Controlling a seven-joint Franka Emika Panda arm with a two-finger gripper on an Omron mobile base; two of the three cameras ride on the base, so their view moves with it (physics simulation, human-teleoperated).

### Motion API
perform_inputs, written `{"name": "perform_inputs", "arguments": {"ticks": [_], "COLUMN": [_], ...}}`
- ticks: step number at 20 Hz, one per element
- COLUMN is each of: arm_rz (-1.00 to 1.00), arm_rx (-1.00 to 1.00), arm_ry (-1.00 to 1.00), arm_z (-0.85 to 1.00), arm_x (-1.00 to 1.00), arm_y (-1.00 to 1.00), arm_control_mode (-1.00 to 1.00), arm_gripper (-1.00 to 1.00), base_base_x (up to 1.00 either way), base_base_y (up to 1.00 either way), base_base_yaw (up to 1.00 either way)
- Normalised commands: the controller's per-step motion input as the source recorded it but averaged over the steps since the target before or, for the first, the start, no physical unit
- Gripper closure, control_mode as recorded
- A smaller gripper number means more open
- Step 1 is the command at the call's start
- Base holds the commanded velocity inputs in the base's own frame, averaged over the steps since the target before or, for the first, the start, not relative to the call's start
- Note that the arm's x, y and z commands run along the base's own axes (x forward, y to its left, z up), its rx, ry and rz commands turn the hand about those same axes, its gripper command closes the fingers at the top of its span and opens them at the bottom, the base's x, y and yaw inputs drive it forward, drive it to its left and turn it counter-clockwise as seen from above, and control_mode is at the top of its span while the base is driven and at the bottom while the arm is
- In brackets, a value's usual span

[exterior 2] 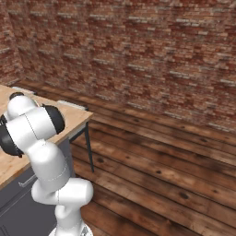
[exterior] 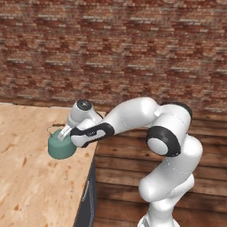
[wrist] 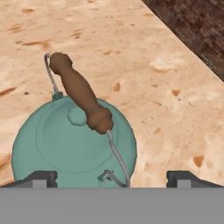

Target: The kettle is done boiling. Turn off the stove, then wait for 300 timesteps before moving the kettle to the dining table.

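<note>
You see the kettle (exterior: 62, 147) standing on the table (exterior: 31, 186) near its right edge, with the arm's hand bent down over it. In the left base view the hand covers the kettle's upper right side, so the lid and most of the handle (exterior: 56, 126) are hidden — just a thin dark loop shows at the upper left. The gripper (exterior: 66, 133) itself is hard to make out there; its tips seem to sit just above the kettle's top.

The hand view gives you what that view hides: the teal lid from above, its small knob (wrist: 77, 116), and the brown grip of the handle (wrist: 82, 94) lying tilted across the top on thin grey wire. The two fingertips (wrist: 37, 178) stand at the bottom corners, spread wide, the left one over the kettle's body, the right one out past its right side, and not touching the handle — nothing is pinched between them. The kettle's near side is cut off by the bottom of that view.

In the right base view the arm's own white shoulder blocks the kettle and hand; you get just the table's corner (exterior 2: 78, 117), a dark leg (exterior 2: 88, 152) under it, the plank floor (exterior 2: 166, 170) and the brick wall (exterior 2: 138, 50).
</note>
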Motion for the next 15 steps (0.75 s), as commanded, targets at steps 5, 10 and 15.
{"name": "perform_inputs", "arguments": {"ticks": [5,10,15], "arm_rz": [0.0,0.0,0.0], "arm_rx": [0.0,0.0,0.0], "arm_ry": [0.0,0.0,0.0], "arm_z": [0.4,0.36,0.29], "arm_x": [-0.01,-0.11,-0.29], "arm_y": [-0.05,-0.16,-0.2], "arm_control_mode": [-1.0,-1.0,-1.0], "arm_gripper": [-1.0,-1.0,-1.0], "base_base_x": [0.0,0.0,0.0], "base_base_y": [0.0,0.0,0.0], "base_base_yaw": [0.0,0.0,0.0]}}
